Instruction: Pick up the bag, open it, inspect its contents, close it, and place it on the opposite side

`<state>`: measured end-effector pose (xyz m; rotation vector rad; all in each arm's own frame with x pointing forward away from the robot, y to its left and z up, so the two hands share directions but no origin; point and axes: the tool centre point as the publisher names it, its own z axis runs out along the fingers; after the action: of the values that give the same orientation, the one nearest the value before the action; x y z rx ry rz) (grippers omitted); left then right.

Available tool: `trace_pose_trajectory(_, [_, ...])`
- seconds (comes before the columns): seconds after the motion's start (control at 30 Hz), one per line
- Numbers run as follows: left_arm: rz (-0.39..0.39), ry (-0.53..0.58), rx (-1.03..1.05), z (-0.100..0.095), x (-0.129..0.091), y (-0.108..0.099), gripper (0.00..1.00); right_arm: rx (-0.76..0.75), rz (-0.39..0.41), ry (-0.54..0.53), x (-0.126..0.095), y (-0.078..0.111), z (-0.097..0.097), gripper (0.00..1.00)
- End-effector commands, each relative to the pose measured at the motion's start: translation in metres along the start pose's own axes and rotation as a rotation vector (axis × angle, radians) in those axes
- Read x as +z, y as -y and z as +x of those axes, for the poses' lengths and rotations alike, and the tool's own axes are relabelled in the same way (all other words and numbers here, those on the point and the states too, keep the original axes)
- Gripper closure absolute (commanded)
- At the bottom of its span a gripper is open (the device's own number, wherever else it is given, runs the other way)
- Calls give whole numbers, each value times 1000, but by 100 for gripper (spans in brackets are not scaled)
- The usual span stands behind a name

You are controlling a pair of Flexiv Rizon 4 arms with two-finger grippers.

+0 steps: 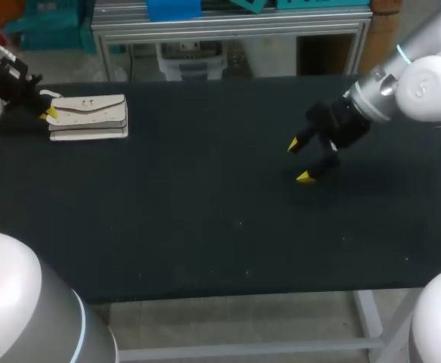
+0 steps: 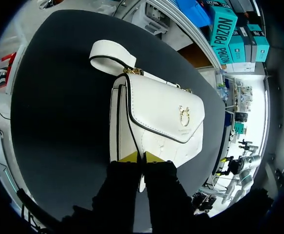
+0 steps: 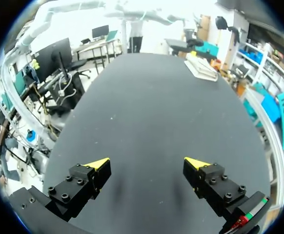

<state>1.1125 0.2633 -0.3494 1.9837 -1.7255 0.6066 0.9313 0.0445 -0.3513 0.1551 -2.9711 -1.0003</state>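
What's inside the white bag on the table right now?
Nothing inside shows. The bag lies on the table with its flap shut over the opening and the gold clasp on it, so the contents are covered. The left gripper pinches its end.

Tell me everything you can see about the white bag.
The bag is white and looks like smooth leather, with dark trim along its edges. Its pointed flap is closed, with a small gold clasp. A white loop strap joins by gold hardware at the back corner of the end by the left tool. It lies flat on the black table, near its back left corner. The left tool's yellow tips sit close together at its near end, seemingly pinching a thin edge.
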Motion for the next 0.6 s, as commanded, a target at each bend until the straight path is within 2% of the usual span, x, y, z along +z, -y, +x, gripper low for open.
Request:
trace_pose_trajectory(0.03, [24,9,3,20,10,-13,100,30,35,25,2,-1,3,0])
trace_pose_trajectory(0.2, [70,2,-13,48,26,-37,100,30,35,25,2,-1,3,0])
trace_pose_trajectory(0.6, [70,2,-13,48,26,-37,100,30,35,25,2,-1,3,0])
